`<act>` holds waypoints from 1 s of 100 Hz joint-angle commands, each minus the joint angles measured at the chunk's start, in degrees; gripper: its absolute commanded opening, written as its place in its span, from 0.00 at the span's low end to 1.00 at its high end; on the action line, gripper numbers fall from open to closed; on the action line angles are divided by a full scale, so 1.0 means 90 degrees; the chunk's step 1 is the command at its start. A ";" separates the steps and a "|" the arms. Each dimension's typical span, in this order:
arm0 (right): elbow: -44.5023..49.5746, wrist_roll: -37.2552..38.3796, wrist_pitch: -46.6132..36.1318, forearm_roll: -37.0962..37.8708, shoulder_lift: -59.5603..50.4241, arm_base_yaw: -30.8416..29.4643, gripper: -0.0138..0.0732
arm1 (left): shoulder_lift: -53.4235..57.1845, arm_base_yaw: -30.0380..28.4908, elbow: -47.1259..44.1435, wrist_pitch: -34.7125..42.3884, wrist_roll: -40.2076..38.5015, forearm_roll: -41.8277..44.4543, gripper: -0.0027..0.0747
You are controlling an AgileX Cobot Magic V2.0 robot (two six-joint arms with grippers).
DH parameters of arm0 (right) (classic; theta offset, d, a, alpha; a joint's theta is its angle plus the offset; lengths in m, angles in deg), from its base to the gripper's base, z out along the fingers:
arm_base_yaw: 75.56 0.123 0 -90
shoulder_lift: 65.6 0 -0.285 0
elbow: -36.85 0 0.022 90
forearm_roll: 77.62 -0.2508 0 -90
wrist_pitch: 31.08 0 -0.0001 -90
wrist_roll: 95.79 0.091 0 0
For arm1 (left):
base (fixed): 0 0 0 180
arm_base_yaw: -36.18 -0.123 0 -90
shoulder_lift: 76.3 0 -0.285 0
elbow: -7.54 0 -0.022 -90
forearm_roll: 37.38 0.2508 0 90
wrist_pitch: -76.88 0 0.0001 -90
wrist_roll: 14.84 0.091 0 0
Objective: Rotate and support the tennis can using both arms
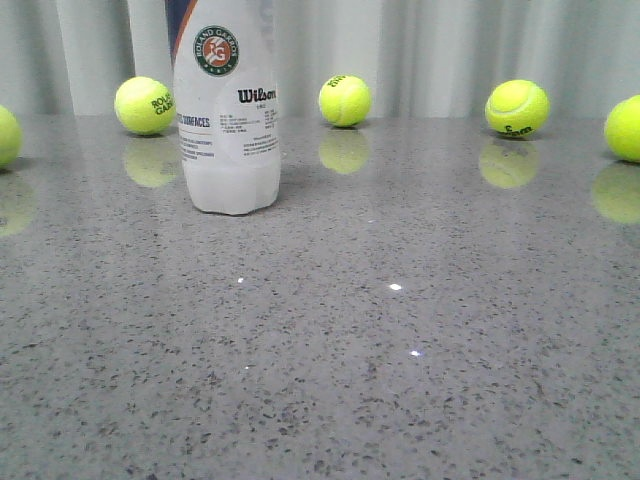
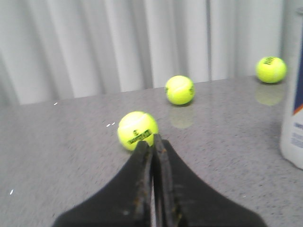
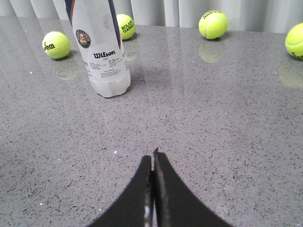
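The tennis can stands upright on the grey speckled table, left of centre at the back; its top is cut off by the frame. Its Wilson label and round Roland Garros emblem face the front camera. It also shows in the right wrist view, and its edge shows in the left wrist view. My left gripper is shut and empty, pointing at a tennis ball, with the can off to one side. My right gripper is shut and empty over bare table, well short of the can. Neither gripper shows in the front view.
Several yellow-green tennis balls lie along the back of the table before a white curtain: one just left of the can, one right of it, one further right, and one at each side edge.
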 commanded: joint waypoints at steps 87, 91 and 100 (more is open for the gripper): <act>-0.0151 -0.0043 -0.0451 0.0007 0.0081 -0.0038 0.09 | 0.2026 -0.0755 -0.2436 0.1085 -0.0701 -0.0055 0.01; -0.0151 -0.0043 -0.0451 0.0007 0.0081 -0.0038 0.09 | 0.2026 -0.0755 -0.2436 0.1085 -0.0701 -0.0055 0.01; -0.0151 -0.0043 -0.0451 0.0007 0.0081 -0.0038 0.09 | 0.2026 -0.0755 -0.2436 0.1085 -0.0701 -0.0055 0.01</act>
